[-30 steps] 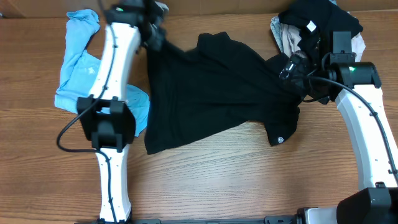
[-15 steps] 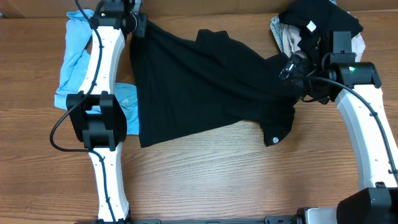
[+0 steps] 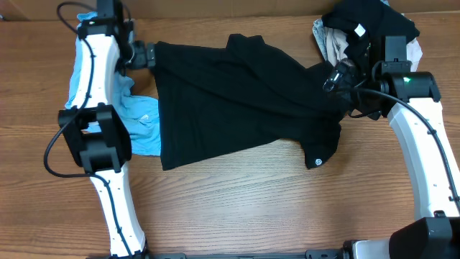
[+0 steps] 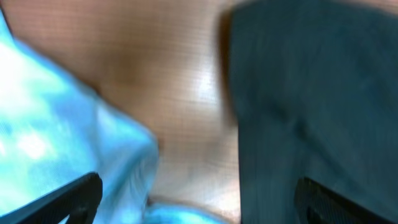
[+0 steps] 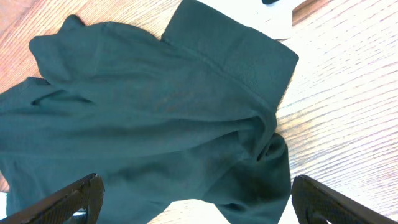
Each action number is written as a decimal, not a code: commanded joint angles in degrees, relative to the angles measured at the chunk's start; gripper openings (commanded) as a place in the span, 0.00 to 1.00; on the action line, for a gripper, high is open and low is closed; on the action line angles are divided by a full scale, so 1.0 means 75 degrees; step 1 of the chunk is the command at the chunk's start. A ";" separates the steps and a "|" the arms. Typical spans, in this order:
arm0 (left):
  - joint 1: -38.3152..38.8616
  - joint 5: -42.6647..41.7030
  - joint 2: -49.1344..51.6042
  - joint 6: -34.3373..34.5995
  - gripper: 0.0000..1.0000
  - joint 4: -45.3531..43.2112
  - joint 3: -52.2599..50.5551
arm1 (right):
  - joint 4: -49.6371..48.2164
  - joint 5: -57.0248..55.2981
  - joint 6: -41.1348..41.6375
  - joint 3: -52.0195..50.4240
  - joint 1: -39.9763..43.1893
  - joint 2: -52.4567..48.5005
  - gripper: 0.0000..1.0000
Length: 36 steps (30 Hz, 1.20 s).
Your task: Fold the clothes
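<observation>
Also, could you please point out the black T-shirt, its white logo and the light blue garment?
black T-shirt (image 3: 237,101), overhead view, middle of body.
white logo (image 3: 314,162), overhead view, its centre.
light blue garment (image 3: 142,133), overhead view, lower part beside the shirt.

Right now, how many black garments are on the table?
2. One black T-shirt lies spread across the middle of the table; another black garment sits bunched on the pile at the far right corner. More may be hidden in that pile.
</observation>
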<state>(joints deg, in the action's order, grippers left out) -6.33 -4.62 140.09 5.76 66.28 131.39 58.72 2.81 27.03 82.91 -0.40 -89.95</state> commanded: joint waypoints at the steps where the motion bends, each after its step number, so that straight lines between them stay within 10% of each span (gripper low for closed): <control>1: -0.0157 -0.0979 -0.0207 0.0455 1.00 0.0635 -0.0052 | -0.0047 0.0041 0.0020 0.0096 0.0020 0.0047 1.00; 20: -0.0326 0.0915 -0.0207 0.0152 1.00 0.0909 -0.2506 | 0.0017 0.0038 0.0003 0.0096 0.0020 0.0041 1.00; 36: -0.2600 0.1769 -0.0207 -0.0154 1.00 0.0262 -0.2495 | -0.0023 0.0041 -0.0009 0.0096 0.0020 0.0032 1.00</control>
<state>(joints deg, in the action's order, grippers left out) -23.94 3.25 137.51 6.20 68.97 114.02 58.92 2.79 26.98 82.91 -0.40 -89.95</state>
